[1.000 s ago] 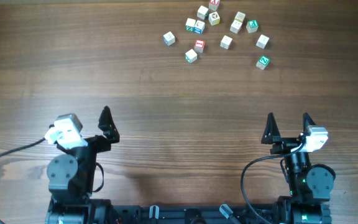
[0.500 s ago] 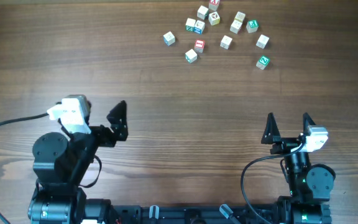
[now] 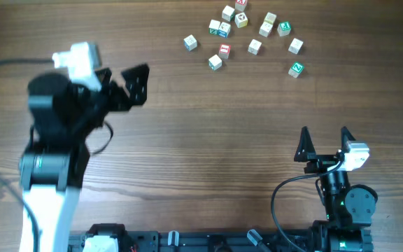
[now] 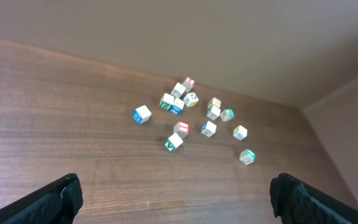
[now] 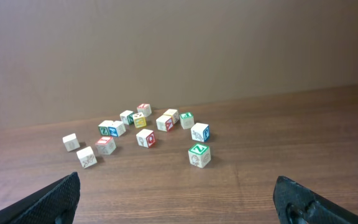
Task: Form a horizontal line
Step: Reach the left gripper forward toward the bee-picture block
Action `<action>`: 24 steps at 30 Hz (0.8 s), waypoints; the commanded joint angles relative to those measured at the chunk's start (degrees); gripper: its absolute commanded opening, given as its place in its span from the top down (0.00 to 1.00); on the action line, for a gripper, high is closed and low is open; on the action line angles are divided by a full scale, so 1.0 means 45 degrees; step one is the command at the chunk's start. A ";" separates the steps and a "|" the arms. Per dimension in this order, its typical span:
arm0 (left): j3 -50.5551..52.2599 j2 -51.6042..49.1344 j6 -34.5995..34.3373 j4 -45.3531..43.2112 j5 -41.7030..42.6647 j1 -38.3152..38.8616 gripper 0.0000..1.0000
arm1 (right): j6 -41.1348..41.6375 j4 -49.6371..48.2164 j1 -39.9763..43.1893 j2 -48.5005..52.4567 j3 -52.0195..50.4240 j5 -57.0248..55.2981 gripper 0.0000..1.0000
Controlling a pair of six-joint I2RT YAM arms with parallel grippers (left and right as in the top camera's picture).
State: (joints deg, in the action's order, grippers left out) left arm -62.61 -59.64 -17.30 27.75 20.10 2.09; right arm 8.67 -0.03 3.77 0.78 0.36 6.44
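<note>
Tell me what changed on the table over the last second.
The left gripper moved from near the base forward toward the scattered cubes, jaws open and empty throughout. Nothing was grasped or released. The right gripper stayed parked and open, and no cube moved.

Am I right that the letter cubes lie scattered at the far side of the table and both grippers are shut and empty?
Not quite: the left gripper and right gripper are open, not shut; each wrist view shows its jaws spread wide with nothing between them. The letter cubes do lie scattered at the far side of the table.
</note>
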 commanded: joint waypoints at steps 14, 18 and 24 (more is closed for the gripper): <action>-0.2006 -0.3487 -0.0311 -0.1355 -0.0005 -0.0015 0.00 | -0.0228 -0.0083 -0.0049 -0.0039 -0.0015 0.0204 0.01; -0.2273 -0.3487 -0.0306 -0.1365 -0.1035 -0.0015 0.00 | -0.0228 -0.0078 -0.0049 -0.0039 -0.0015 0.0204 0.00; -0.2283 -0.3492 -0.0301 -0.1457 -0.1404 -0.0015 0.00 | -0.0228 -0.0083 -0.0049 -0.0039 -0.0015 0.0204 0.00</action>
State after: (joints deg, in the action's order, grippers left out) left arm -71.37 -75.44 -18.37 21.50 15.62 2.09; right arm 8.67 -0.03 3.77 0.78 0.36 6.44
